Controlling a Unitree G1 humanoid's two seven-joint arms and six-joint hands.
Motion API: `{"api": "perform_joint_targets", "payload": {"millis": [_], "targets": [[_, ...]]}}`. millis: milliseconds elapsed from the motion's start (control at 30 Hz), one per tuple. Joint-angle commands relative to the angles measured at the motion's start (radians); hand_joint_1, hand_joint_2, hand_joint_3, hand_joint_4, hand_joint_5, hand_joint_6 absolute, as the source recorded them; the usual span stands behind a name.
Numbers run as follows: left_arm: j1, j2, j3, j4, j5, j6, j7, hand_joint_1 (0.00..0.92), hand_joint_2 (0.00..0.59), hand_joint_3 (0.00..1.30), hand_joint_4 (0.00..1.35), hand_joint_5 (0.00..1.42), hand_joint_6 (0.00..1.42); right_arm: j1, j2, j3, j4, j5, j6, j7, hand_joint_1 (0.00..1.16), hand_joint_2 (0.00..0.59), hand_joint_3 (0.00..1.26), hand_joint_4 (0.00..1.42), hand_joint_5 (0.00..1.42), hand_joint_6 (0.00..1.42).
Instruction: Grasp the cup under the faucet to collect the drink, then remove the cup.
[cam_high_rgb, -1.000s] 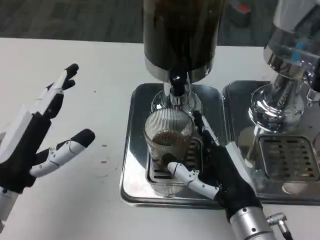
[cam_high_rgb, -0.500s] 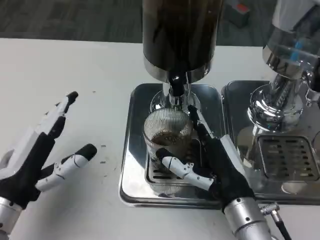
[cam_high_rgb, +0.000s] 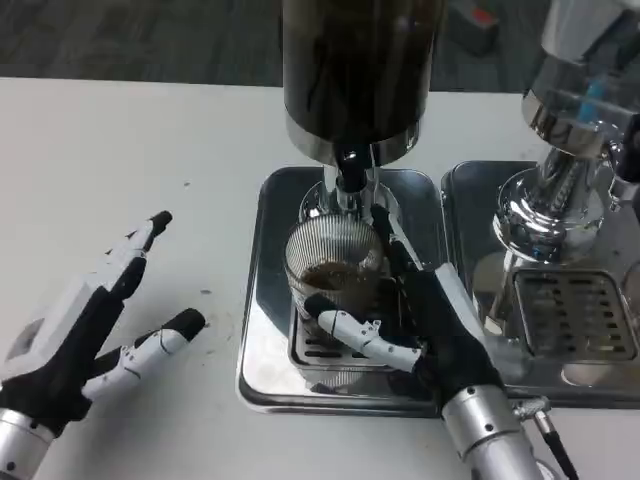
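Ribbed clear cup (cam_high_rgb: 335, 262) sat on the drip tray (cam_high_rgb: 262, 300) under the faucet (cam_high_rgb: 349, 178), some dark drink inside. Right hand (cam_high_rgb: 420, 320) open around its side, not yet closed; left hand (cam_high_rgb: 85, 325) hovered spread above the desk (cam_high_rgb: 130, 170), empty. Probably rigid, slick, spill-prone: grip mid-wall, keep upright

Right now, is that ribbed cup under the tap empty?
No. The cup stands upright with dark drink low inside, well short of full.

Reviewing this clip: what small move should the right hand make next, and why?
Probably close the fingers on the cup to grip it. The right hand is spread around the ribbed cup on the drip grate, not yet gripping it, and only a shallow layer of dark drink shows inside. The left hand hovers open above the table.
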Motion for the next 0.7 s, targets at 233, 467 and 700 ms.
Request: {"api": "perform_joint_targets", "payload": {"millis": [233,467,700], "targets": [[0.018,-0.003,-0.014,-0.003,-0.014,0.013,0.005,0.000,0.164,0.00,0.00,0.00,0.00,-0.007,0.016,-0.002,0.044,0.011,-0.003,0.016,0.79,0.188,0.00,0.07,0.04,0.11],[0.023,-0.001,-0.018,-0.005,-0.020,0.011,0.001,0.000,0.162,0.00,0.00,0.00,0.00,-0.003,0.024,-0.007,0.050,-0.001,-0.003,-0.006,0.83,0.214,0.01,0.20,0.14,0.22],[0.031,-0.002,-0.020,-0.016,-0.028,0.014,0.002,0.000,0.160,0.00,0.00,0.00,0.00,0.000,0.031,-0.016,0.057,-0.001,-0.009,-0.026,0.88,0.222,0.12,0.35,0.27,0.34]]}}
